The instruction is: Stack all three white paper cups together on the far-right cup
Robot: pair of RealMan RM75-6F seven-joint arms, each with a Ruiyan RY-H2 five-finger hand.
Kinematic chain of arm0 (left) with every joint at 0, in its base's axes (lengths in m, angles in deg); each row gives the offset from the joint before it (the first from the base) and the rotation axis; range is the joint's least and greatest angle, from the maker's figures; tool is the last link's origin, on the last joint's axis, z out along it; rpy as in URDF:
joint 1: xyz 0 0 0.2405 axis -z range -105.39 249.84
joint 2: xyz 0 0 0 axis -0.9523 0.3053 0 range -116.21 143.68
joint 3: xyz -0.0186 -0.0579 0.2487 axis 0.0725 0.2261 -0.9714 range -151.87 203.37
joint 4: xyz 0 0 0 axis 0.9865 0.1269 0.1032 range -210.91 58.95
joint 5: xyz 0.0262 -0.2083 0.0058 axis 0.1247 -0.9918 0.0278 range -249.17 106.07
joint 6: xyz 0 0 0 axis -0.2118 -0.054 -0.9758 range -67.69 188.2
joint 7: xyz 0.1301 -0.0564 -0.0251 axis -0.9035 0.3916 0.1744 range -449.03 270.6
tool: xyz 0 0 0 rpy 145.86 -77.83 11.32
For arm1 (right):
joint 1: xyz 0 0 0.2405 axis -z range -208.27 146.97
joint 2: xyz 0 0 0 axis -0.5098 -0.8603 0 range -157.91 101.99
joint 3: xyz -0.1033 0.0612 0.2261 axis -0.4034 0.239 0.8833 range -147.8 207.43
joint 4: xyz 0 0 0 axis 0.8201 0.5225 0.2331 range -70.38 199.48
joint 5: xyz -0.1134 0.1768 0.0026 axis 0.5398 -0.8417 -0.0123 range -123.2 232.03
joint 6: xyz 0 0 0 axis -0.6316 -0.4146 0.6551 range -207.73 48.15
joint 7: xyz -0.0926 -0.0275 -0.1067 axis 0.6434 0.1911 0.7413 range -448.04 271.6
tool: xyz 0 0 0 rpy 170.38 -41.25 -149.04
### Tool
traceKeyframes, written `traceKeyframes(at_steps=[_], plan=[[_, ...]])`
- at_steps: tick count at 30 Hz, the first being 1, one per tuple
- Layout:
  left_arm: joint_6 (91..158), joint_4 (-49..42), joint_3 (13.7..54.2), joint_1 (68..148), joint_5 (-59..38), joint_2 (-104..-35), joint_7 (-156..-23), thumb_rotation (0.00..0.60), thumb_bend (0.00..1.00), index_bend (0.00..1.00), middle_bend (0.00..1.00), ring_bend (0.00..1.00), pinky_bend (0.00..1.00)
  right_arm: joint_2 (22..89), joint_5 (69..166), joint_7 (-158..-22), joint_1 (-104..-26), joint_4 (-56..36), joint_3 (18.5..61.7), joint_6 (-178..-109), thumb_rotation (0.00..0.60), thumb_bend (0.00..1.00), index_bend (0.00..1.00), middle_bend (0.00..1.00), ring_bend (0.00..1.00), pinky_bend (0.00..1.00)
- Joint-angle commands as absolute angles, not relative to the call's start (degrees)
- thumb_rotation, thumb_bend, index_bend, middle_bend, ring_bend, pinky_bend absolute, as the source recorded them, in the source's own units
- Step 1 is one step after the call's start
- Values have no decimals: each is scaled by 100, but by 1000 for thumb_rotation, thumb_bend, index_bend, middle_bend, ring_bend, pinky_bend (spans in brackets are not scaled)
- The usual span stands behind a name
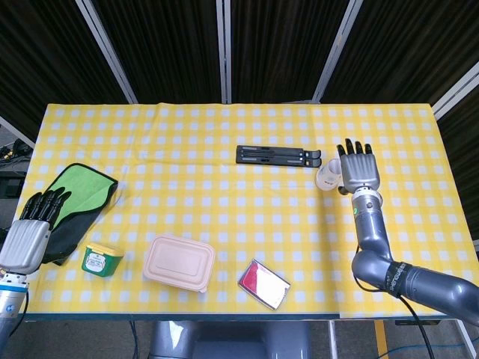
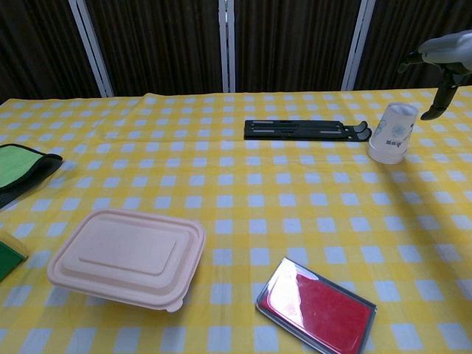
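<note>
My right robot hand [image 1: 359, 167] hovered just beside the stack of white paper cups [image 2: 391, 132], fingers spread and holding nothing. The stack stood upside down on the surface [image 1: 224, 149] near its far right, just right of the end of a black folding stand [image 1: 278, 156]. I could see only one cup outline with a second rim peeping at the base, so I counted one stack and could not tell how many cups were nested in it; no loose cups showed elsewhere. My left robot hand [image 1: 31, 228] hovered at the near left edge, fingers extended and apart, empty.

I judged the cups to be very light, thin-walled and easily crushed or tipped, with a slick printed skin; the best hold would be a gentle wrap around the side wall, midway up, not the rim.

Of other things I counted one green-and-black cloth [image 1: 78, 200], one small green tub [image 1: 101, 259], one beige lidded container [image 2: 127, 257] and one red flat tin [image 2: 317, 304].
</note>
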State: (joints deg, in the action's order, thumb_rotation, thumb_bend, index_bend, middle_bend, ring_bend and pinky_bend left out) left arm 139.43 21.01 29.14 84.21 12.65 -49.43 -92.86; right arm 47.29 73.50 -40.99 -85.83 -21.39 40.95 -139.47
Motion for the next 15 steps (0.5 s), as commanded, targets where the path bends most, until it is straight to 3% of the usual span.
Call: traceKeyframes(at_steps=[1, 9, 15], plan=[[13942, 2100, 2916, 8421, 1263, -4936, -9273, 600, 179, 0, 0, 0, 0, 4713, 7374, -4088, -8577, -2179, 4099, -14004, 600, 126, 19, 0, 0, 81], [13965, 2074, 2921, 8408, 1255, -4936, -9257, 600, 179, 0, 0, 0, 0, 4522, 7855, -4331, -8325, -2582, 4008, -14318, 600, 126, 4, 0, 0, 18], [14110, 2003, 2912, 8336, 1294, -5001, -9239, 600, 166, 0, 0, 0, 0, 4236, 9471, -5327, -7435, -3081, 3528, -15154, 600, 125, 0, 0, 0, 0]])
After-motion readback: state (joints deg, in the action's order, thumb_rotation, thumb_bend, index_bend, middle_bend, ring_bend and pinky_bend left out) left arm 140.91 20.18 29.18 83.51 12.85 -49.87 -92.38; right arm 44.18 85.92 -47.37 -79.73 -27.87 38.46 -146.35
